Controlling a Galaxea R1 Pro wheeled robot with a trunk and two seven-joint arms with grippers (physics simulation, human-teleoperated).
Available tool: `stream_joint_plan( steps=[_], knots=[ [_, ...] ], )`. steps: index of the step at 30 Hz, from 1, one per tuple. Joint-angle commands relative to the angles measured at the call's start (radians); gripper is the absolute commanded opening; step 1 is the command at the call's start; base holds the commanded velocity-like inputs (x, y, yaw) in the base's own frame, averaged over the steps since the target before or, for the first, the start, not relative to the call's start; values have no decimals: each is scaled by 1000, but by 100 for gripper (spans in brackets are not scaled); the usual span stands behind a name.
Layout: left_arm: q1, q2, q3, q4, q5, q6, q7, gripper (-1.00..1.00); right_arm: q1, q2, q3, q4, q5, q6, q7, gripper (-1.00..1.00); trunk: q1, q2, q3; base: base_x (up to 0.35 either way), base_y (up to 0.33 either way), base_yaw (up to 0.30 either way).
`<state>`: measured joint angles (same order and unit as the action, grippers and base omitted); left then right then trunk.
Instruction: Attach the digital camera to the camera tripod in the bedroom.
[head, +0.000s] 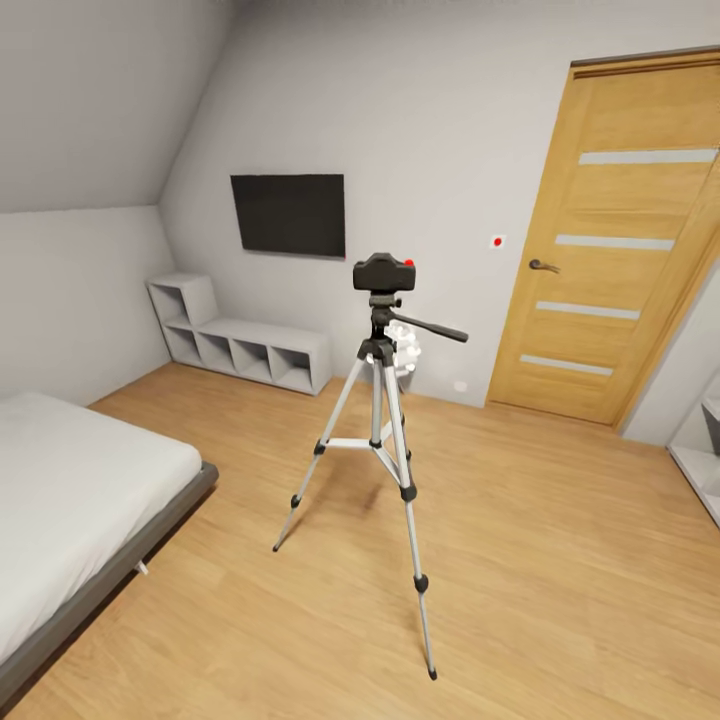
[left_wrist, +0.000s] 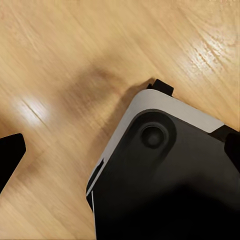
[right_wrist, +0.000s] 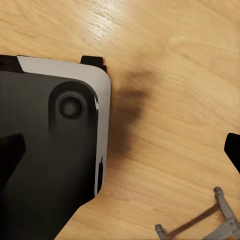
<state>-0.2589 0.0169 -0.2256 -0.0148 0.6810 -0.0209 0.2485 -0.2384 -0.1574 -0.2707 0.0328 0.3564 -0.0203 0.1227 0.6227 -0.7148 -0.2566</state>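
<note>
Head view: digital camera (head: 384, 271) sits atop camera tripod (head: 380, 440), apparently mounted; your jaws' state cannot be told.

Matt black digital camera (head: 384, 271), silvery metal camera tripod (head: 378, 420), glossy wood floor (head: 560, 560).

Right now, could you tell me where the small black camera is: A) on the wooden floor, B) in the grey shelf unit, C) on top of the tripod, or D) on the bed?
C: in the head view the camera, with its red button on top, sits on the head of the tripod, which stands on the wooden floor.
</note>
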Motion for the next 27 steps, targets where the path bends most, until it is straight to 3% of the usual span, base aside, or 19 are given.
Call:
stream_joint_plan(
  steps=[1, 27],
  knots=[
    [0, 0, -9, -1, 9, -2, 3, 100, -1, -1, -8, 3, 8, -2, 2, 100, 0, -1, 0, 0, 0, 0],
    [0, 0, -9, -1, 9, -2, 3, 100, 2, -2, -7, 3, 13, 0, 7, 100, 0, -1, 42, 0, 0, -18]
  ],
)
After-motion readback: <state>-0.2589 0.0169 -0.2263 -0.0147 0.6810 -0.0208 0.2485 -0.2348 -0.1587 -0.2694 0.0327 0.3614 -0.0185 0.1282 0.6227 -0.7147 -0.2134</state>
